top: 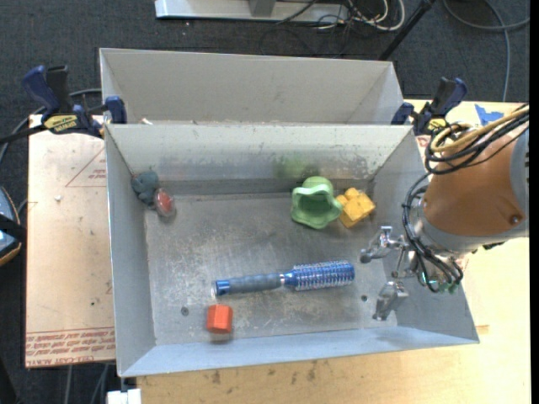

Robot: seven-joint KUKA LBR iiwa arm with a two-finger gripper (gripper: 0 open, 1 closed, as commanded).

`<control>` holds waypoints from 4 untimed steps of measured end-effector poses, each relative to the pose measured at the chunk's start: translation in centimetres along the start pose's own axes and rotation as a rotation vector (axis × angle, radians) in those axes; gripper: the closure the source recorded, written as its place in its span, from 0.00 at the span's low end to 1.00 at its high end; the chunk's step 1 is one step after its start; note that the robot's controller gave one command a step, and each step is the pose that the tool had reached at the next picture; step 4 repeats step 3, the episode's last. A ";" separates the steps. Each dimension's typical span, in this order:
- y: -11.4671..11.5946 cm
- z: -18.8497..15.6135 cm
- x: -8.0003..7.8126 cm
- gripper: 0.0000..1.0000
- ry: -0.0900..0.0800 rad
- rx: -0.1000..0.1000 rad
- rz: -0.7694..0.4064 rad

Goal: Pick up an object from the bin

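Scuffed grey metal bin [253,234] floor, bristly blue hairbrush [290,279] beside wide-open, empty pincer [383,269]

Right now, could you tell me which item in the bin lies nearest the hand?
The blue hairbrush: its bristle end lies beside the hand; the yellow piece sits farther.

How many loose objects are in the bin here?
6: green cup and yellow piece at the back, blue hairbrush mid-floor, orange block front left, grey lump and red ball in the back-left corner. The last two may be one item.
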State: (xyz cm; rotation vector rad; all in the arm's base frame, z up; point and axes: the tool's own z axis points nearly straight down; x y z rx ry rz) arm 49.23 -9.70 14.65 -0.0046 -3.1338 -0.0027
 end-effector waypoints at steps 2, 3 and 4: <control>7.0 5.7 -3.2 1.00 -0.008 0.001 -0.117; -2.0 -11.0 -6.5 1.00 -0.017 0.008 -0.334; -2.0 -11.0 -6.5 1.00 -0.017 0.008 -0.334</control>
